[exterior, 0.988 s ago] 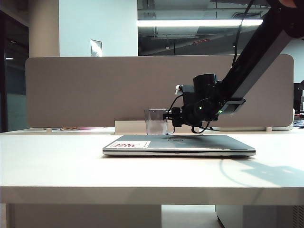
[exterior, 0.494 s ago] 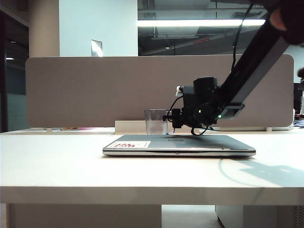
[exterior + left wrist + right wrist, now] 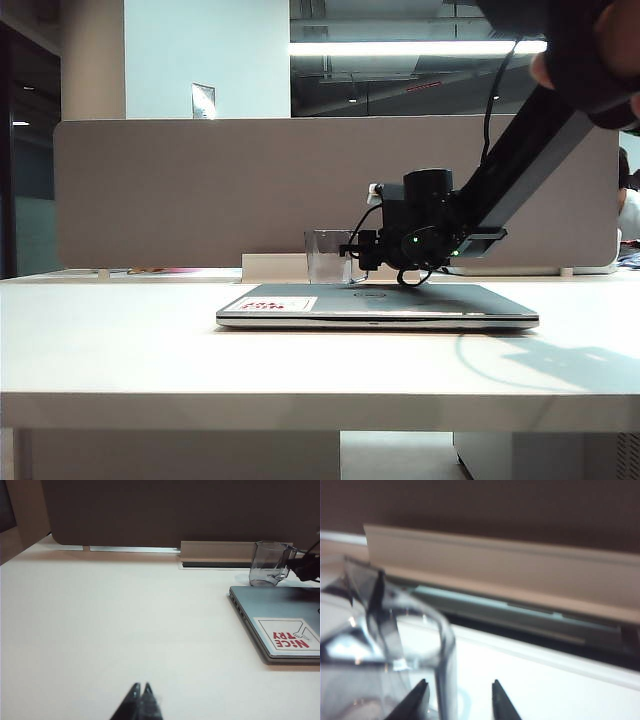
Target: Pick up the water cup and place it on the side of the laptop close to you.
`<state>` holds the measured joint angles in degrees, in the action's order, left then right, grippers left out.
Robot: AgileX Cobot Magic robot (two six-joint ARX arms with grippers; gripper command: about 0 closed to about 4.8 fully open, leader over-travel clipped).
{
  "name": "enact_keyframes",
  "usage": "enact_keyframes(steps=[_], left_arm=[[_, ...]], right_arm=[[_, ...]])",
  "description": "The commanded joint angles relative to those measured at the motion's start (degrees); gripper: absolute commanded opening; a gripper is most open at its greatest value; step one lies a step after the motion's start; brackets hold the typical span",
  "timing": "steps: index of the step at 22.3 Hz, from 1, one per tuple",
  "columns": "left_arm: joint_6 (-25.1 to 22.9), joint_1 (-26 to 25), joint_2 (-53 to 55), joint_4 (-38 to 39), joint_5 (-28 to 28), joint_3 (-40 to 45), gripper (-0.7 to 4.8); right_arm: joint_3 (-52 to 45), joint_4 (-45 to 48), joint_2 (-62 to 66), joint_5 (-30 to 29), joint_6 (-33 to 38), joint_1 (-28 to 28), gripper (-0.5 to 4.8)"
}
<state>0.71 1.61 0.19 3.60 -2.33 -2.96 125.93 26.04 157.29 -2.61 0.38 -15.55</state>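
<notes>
I see the cup (image 3: 328, 257) upright behind the laptop (image 3: 400, 302) on the table (image 3: 110, 345), handle toward my right pincer (image 3: 458, 699), spread apart beside it; left pincer (image 3: 141, 694) is together, well above bare table.

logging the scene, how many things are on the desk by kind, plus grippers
water cup: 1
laptop: 1
grippers: 2, left gripper shut over the bare table, right gripper open at the cup
total: 4
</notes>
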Motion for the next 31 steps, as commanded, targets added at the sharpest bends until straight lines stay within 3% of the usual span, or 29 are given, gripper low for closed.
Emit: enact_keyframes(steps=[1,19,25,31], left_arm=[[-0.28,0.07,0.04,-1.14,0.17,-0.09,-0.04],[-0.26,0.07,0.04,-1.14,0.15,-0.09,-0.04],[-0.26,0.07,0.04,-1.11,0.17,-0.09,-0.04],[-0.26,0.07,0.04,-1.11,0.15,-0.09,-0.04]], right_arm=[[1.86,0.76,0.76,-0.07,0.11,-0.07,1.80],[1.86,1.66,0.96,-0.11,1.33,-0.11,-0.01],[1.81,-1.81,-3.04,-1.16,1.29,-0.11,-0.01],[1.79,-13.86,-10.71,-1.14,1.07,1.09,-0.01]])
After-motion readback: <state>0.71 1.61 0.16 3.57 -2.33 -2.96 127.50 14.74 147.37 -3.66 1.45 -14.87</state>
